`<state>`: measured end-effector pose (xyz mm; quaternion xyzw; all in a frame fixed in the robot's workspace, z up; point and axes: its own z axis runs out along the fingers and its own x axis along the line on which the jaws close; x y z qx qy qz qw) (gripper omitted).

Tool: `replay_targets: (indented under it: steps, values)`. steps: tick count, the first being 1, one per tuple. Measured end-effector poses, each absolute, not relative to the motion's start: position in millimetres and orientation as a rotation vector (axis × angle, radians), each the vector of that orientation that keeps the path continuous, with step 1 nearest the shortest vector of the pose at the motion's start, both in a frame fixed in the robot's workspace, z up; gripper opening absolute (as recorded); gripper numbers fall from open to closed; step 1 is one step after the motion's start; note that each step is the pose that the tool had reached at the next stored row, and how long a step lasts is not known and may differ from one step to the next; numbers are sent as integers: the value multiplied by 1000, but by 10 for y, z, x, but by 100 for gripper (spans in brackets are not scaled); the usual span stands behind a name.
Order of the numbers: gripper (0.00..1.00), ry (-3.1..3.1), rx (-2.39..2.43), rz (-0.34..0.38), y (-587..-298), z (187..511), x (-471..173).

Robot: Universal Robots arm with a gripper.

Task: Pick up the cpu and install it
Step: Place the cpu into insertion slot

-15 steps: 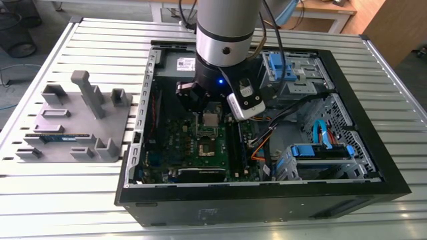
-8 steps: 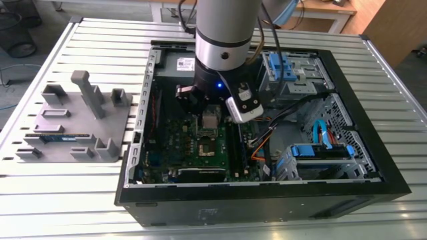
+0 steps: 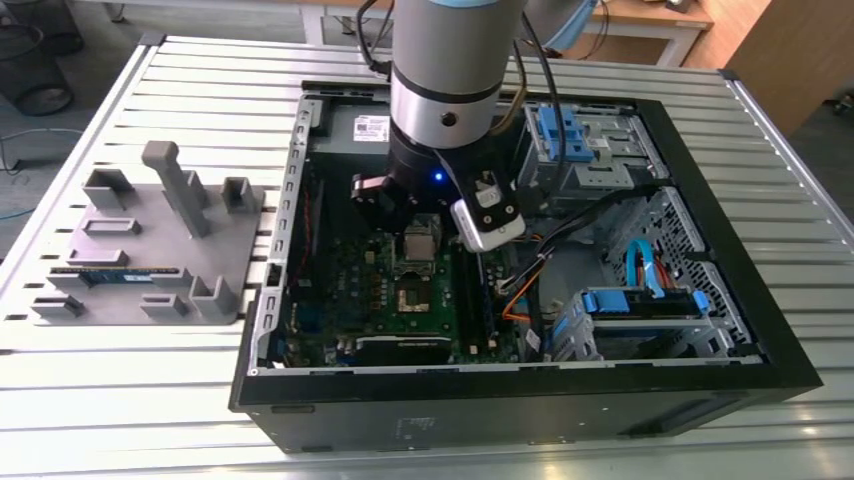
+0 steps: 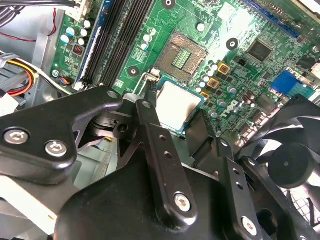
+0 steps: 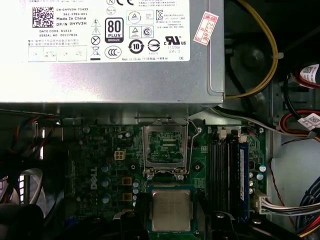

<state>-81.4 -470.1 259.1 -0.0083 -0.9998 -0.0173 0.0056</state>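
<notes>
Closest, in the second wrist view: two black fingers [image 4: 161, 150] of the gripper [image 4: 175, 116], clamped on opposite edges of the cpu [image 4: 178, 101]. Silver top facing up, thin green rim showing, held level over the green motherboard [image 4: 240, 30]. Same grasp seen from straight above in the first wrist view. Just beyond the cpu, the open socket [image 4: 181, 54], bare contacts exposed, with a thin metal lever [image 4: 149, 82] at its corner. Cpu just beside that socket, not yet seated in it. To one side of the socket, a row of long black memory slots [image 4: 117, 35]; to the other side, a round black fan [image 4: 292, 165]. Farther on, in the first wrist view, a silver power supply [image 5: 110, 80] past the socket. Farthest out, in the exterior view: the grey arm [image 3: 447, 80] reaching down into an open black computer case [image 3: 534, 412] lying flat on a slatted metal table [image 3: 134, 400]. On the exterior view's left, apart from the case, a grey holder [image 3: 247, 240] with a slim memory stick [image 3: 114, 272] lying in it.
</notes>
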Motion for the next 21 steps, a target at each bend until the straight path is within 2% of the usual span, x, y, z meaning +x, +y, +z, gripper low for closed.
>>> replay_targets:
  steps: [21]
  values:
    - [47,-3130,-26,-54,-4706,2525,-814]
